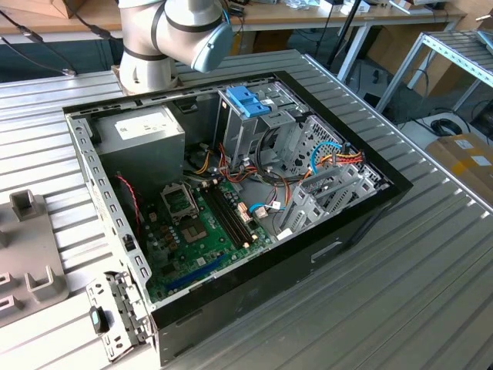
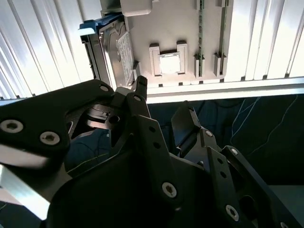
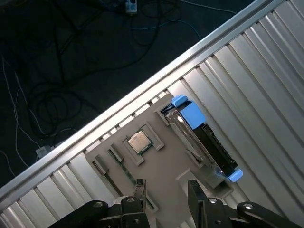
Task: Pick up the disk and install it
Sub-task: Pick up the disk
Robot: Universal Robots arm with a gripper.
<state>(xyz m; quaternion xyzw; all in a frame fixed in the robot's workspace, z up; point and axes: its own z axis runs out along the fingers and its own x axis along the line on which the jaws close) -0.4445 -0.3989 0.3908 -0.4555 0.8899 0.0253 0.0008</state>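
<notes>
Scene: I am looking down from the arm at a ribbed aluminium table [image 3: 266,61]. A flat grey moulded holder plate [image 3: 161,166] lies close against the table's edge rail, and beyond the rail is dark floor with loose cables.

Disk: The disk [image 3: 202,137], a flat silver-grey metal hard drive with a white label and a blue plastic carrier frame, stands on its long edge in a slot at one side of the holder plate. The second wrist view shows its label face [image 2: 116,52].

Gripper: My black two-fingered gripper [image 3: 167,187] hovers over the middle of the plate, near the disk but apart from it. Its fingers are parted to a middling gap and it holds nothing. The same gap shows in the second wrist view [image 2: 161,97].

Neighbour: A small square metal-topped processor chip [image 3: 138,141] sits in a pocket of the plate, between the gripper's line and the table edge.

Destination: In the exterior view, an open black computer case [image 1: 308,254] lies on the table, with a blue plastic drive latch [image 1: 248,100] at its far side.

Risk, alignment: Closing from here would grasp nothing, and descending could press a fingertip onto the plate's ridges or the chip.

Risk, grasp: An off-centre pinch could tilt the upright disk and jam it in its slot, or flex the blue frame.

Risk, drop: A slipped disk could go over the nearby edge to the floor.
</notes>
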